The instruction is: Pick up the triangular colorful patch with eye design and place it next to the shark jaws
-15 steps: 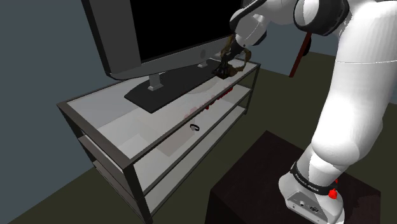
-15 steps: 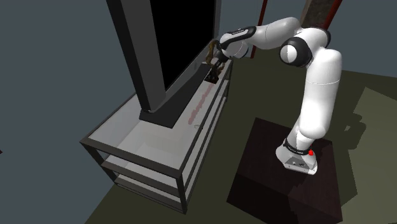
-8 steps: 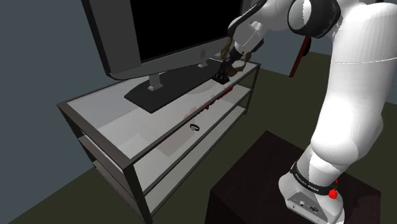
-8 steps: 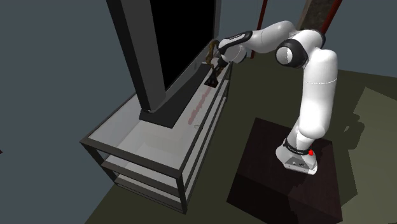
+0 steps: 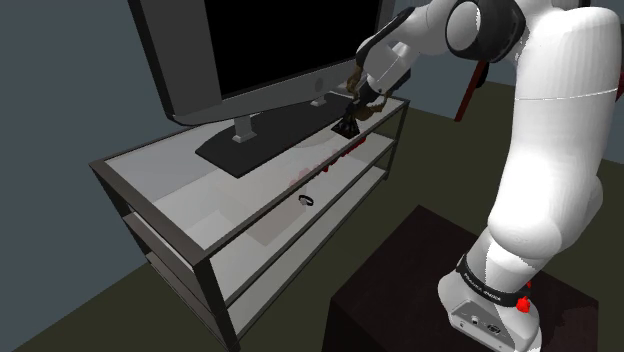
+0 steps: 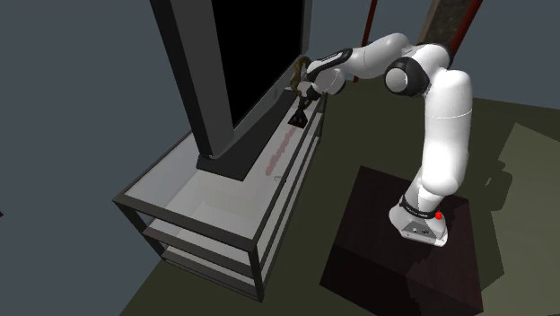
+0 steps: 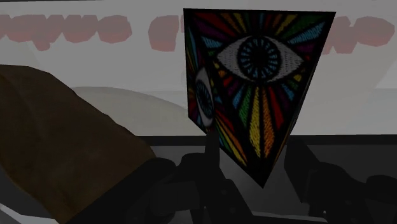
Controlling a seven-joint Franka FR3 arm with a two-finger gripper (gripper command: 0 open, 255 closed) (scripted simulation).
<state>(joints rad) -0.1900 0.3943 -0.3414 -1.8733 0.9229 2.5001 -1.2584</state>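
At the far end of the TV stand (image 5: 150, 170) top, I see the gripper (image 5: 350, 118) clamped on the patch (image 7: 261, 83), near the shark jaws (image 7: 63, 146).

In the wrist view, a brown shape (image 7: 57, 146) at 8 o'clock is cut off by the edge, and the jaws blur into shadow at 6 o'clock. In the shoulder view, the TV (image 5: 250, 50) runs off at 12 o'clock, and the patch (image 5: 347, 126) is too small to read.
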